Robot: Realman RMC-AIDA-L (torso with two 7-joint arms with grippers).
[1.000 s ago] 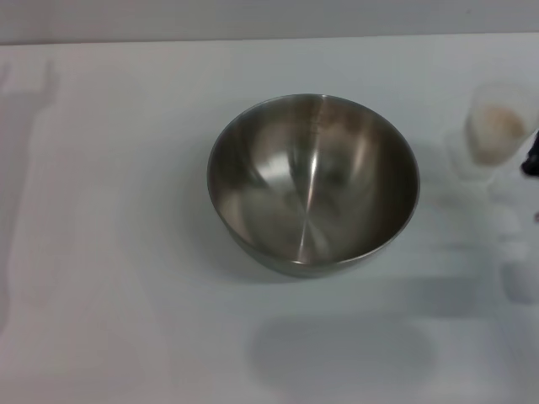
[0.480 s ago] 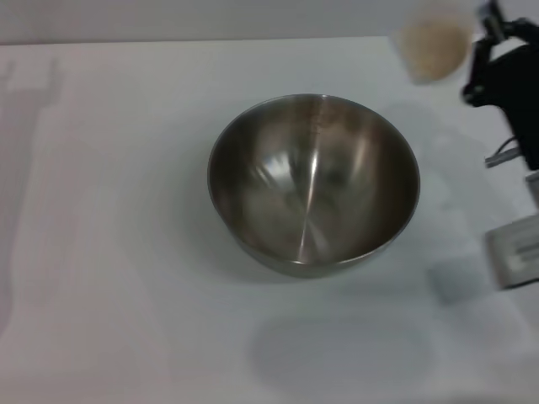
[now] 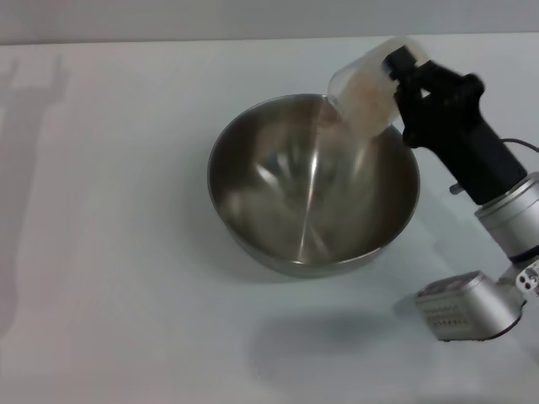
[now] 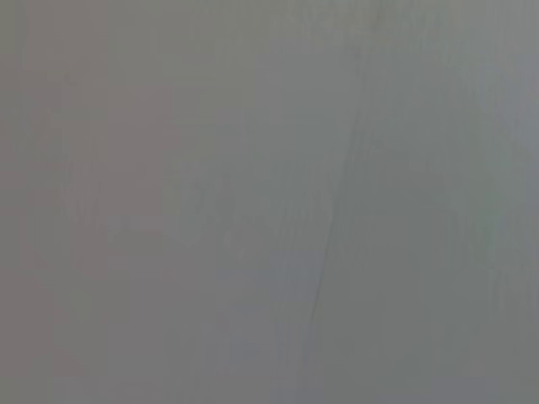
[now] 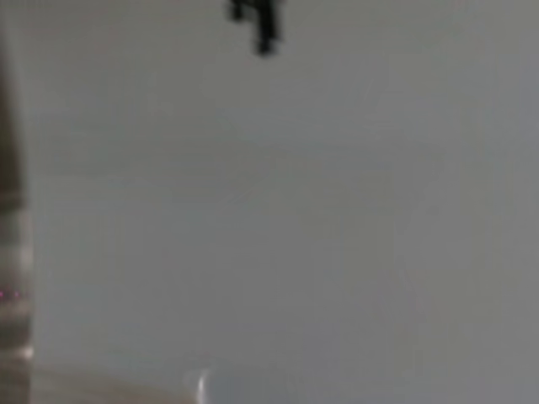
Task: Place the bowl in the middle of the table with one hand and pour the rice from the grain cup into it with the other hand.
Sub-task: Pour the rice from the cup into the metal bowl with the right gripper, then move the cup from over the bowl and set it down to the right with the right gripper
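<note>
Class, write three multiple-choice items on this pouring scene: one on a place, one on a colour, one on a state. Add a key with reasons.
1. Where is the grain cup?
A. above the bowl's far right rim
B. flat on the table
C. left of the bowl

2. What colour is the bowl?
A. red
B. steel grey
C. blue

3. How is the cup held?
A. upright
B. upside down on the table
C. tilted, mouth toward the bowl

Key: 1 A, the right gripper holds it there; 2 B, shiny metal; 3 C, the rice lies near its mouth.
</note>
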